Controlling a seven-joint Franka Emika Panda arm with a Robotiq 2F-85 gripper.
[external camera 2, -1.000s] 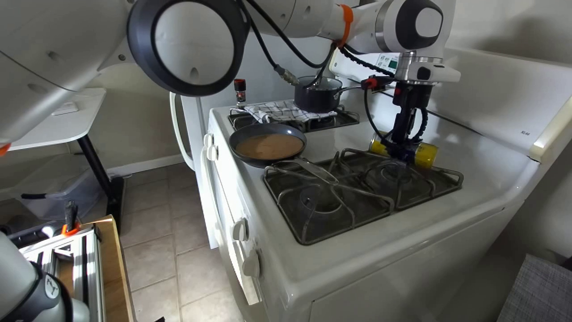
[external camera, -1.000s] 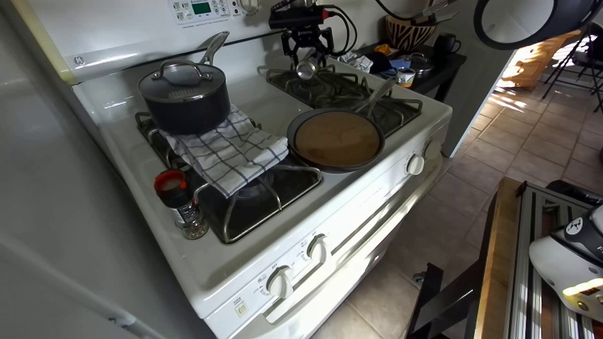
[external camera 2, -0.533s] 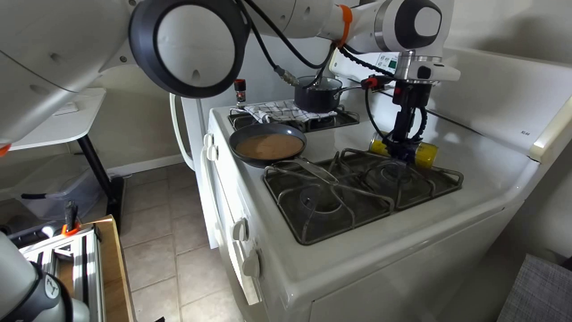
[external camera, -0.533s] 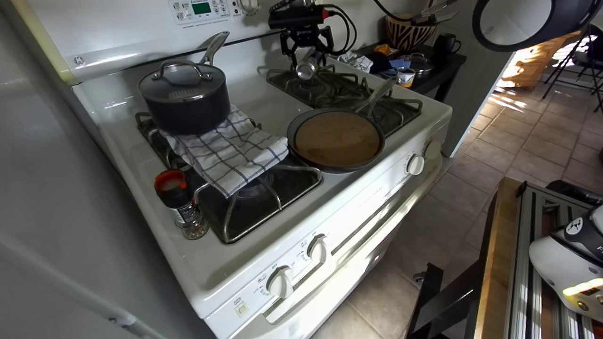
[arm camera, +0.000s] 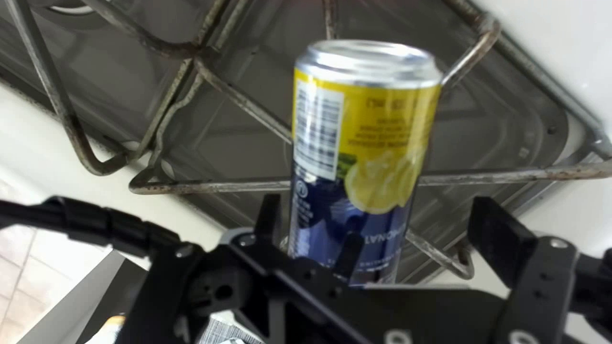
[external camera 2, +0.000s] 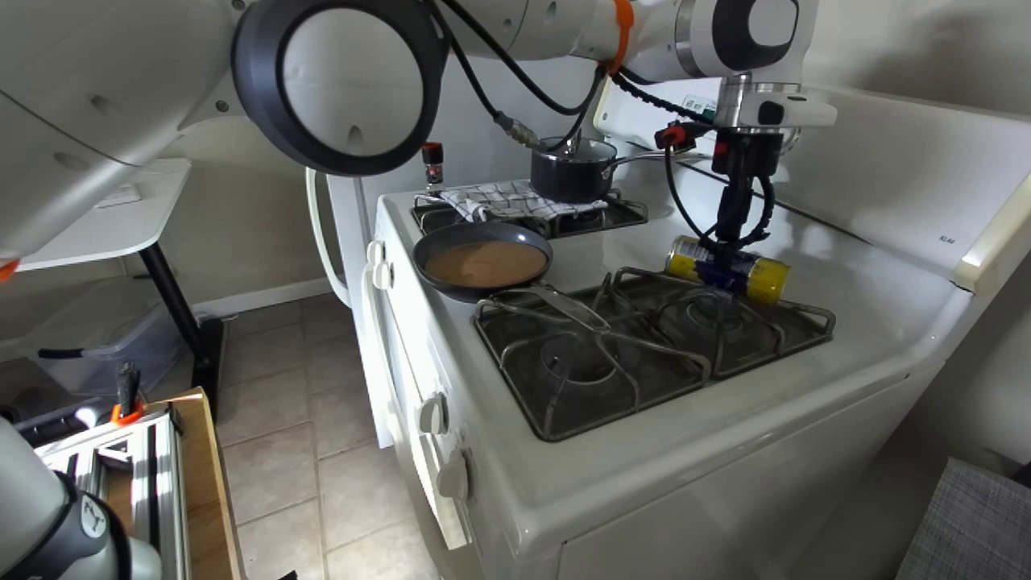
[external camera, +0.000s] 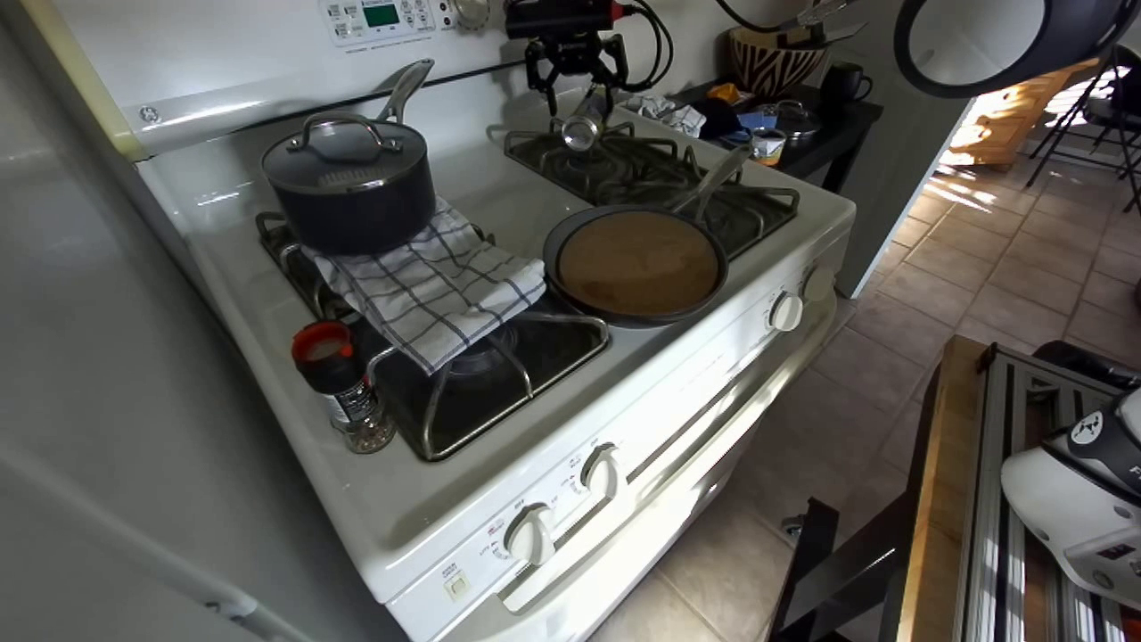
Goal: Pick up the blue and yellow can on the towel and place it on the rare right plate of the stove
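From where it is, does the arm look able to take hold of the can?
Probably yes. In the wrist view, the fingers stand open to either side of the can, with nothing visible blocking them. The grate beneath may limit how low they go.

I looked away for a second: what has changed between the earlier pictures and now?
The gripper has risen slightly, baring more of the can, and stands open; whether it let go within this span I can't tell. The can stayed put, lying on its side on the back right burner. The pot, towel and pan are where they were.
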